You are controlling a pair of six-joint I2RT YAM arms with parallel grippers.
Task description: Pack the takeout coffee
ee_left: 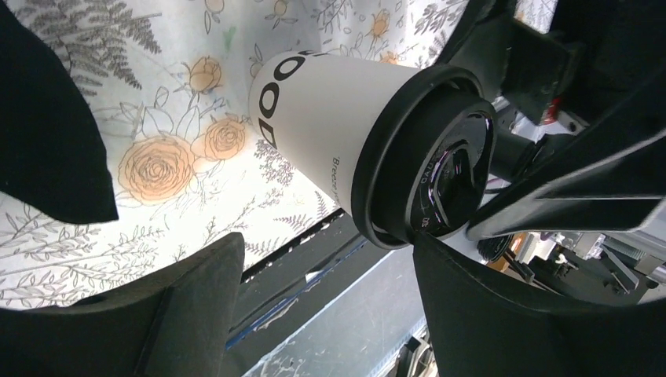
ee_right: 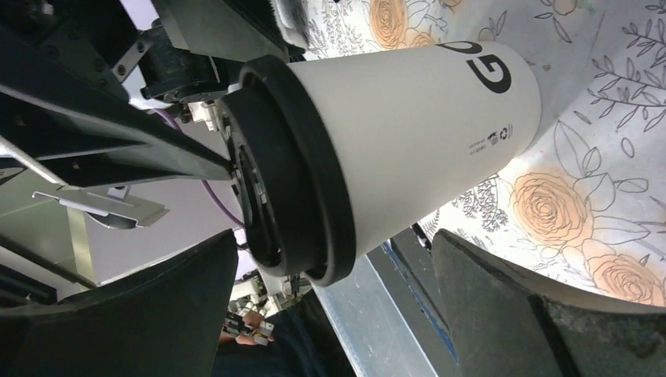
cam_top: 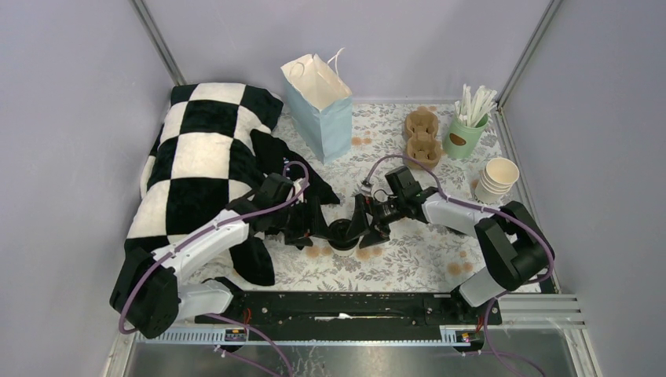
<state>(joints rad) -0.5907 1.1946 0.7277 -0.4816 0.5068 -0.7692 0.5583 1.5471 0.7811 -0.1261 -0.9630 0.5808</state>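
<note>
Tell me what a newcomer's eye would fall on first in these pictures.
The black-lidded takeout coffee stands at the front middle, between the open left fingers and right fingers. At the left lies a big black-and-white checkered cloth; a light blue paper bag stands at the back.

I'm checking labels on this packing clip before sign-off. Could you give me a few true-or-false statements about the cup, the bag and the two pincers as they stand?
The white paper cup with the black plastic lid stands on the floral tablecloth, apart from the pale blue paper bag. True.
The bag lies flat on its side. False: it stands upright, mouth open.
The left pincer and the right pincer flank the cup, jaws open. True.
The cup's lid is missing. False: the lid is on.
The cream paper cups sit in the brown cardboard carrier. False: the stack of cream paper cups stands on the tablecloth, apart from the brown cardboard carrier.
</note>
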